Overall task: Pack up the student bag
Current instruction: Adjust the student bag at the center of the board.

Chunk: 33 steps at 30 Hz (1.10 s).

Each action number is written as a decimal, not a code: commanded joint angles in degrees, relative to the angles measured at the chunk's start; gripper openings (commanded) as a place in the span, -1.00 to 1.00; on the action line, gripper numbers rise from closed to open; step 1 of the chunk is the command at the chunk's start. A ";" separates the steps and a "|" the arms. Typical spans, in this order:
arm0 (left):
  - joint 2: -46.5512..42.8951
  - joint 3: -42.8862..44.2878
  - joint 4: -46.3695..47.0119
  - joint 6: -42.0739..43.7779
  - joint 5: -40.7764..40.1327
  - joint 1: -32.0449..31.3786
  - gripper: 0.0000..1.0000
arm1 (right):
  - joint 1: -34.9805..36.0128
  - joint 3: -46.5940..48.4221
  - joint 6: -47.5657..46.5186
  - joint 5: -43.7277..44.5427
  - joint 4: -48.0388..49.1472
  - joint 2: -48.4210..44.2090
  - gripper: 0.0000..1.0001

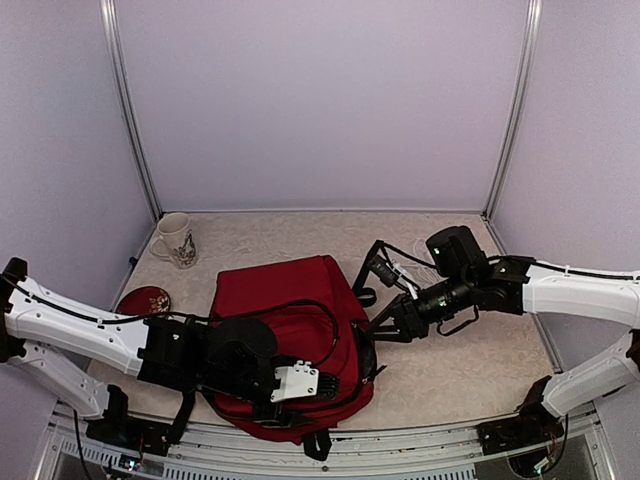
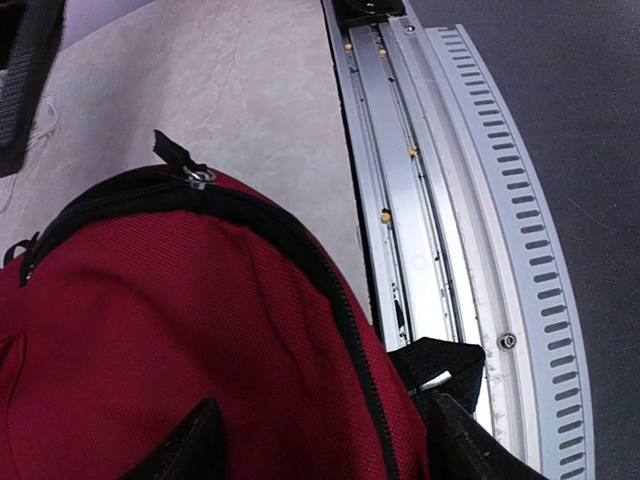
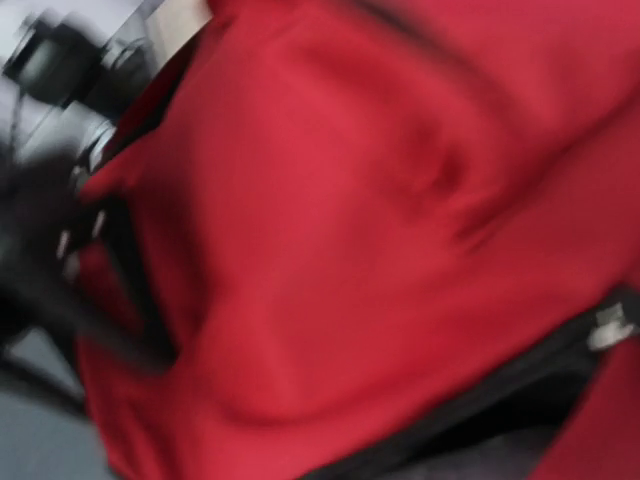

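The student bag (image 1: 290,310) is a dark-red backpack lying flat in the middle of the table. My left gripper (image 1: 335,385) is over its near edge. In the left wrist view the left gripper (image 2: 330,450) is open, its jaws wide apart astride the bag (image 2: 150,340) and its black zipper line. A zipper pull (image 2: 198,177) sits at the bag's top curve. My right gripper (image 1: 380,322) is at the bag's right edge among black straps. The right wrist view is blurred and filled with the bag's red fabric (image 3: 350,200); its fingers do not show.
A white patterned mug (image 1: 175,240) stands at the back left. A small red dish (image 1: 143,300) lies left of the bag. The metal rail of the table's near edge (image 2: 450,200) runs right beside the bag. A black strap loop (image 2: 440,360) hangs over it.
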 commanded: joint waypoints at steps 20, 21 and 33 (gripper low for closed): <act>-17.05 -3.62 -6.05 -37.01 -28.37 22.18 0.98 | 3.73 -1.40 15.84 14.04 6.76 3.55 0.29; -17.37 -4.63 -6.36 -37.95 -27.76 23.79 0.98 | 4.73 -1.18 16.51 14.21 6.01 3.99 0.28; -14.09 -16.52 10.20 -38.00 -9.09 33.96 0.96 | 8.72 -0.63 20.86 10.57 8.15 11.43 -0.78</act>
